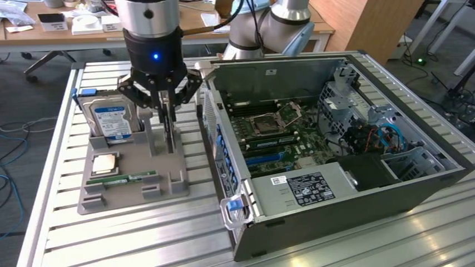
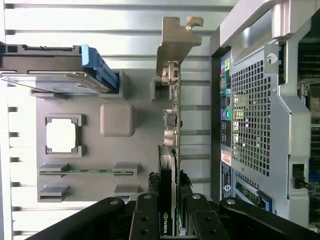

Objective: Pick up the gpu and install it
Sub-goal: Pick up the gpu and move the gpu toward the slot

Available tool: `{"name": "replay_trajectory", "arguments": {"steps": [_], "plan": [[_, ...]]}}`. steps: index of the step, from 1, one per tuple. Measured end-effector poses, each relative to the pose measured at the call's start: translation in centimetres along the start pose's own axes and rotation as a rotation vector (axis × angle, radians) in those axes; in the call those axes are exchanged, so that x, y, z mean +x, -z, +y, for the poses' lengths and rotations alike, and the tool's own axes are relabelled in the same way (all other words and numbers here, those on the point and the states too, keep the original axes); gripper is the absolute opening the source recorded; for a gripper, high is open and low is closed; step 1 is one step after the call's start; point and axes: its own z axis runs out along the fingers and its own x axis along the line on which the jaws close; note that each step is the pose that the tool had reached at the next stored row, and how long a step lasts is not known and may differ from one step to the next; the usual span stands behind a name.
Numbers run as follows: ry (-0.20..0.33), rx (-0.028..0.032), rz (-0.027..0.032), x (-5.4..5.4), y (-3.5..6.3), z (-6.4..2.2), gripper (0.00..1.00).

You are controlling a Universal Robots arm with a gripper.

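Note:
The gpu [image 2: 170, 125] hangs on edge in my gripper above the grey parts holder [image 2: 135, 150], a thin dark card with its pale metal bracket [image 2: 175, 45] at the end nearer the hard drive. My gripper [image 2: 169, 187] holds it by its other end, one black finger [image 2: 150, 200] on each side of the card, pressed against it. In the exterior view the gripper [image 1: 168, 130] hangs straight down over the holder [image 1: 133, 183], its fingers holding the upright gpu [image 1: 173, 136]. The open computer case [image 1: 334, 144] lies just to the exterior view's right, with the motherboard [image 1: 275, 133] exposed.
On the holder sit a silver hard drive in a blue frame [image 1: 111, 119], a processor chip [image 1: 104, 163] and a green memory stick [image 1: 122, 179]. The case's perforated rear wall [image 2: 250, 115] stands close beside the card. Everything rests on a ribbed metal table [image 1: 133, 239].

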Motion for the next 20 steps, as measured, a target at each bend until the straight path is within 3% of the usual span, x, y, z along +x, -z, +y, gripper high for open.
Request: {"name": "replay_trajectory", "arguments": {"steps": [10, 20], "plan": [[0.000, 0.0000, 0.0000, -0.1, 3.83, 0.17, 0.26], [0.000, 0.0001, 0.0000, -0.2, 6.17, 0.28, 0.26]]}}
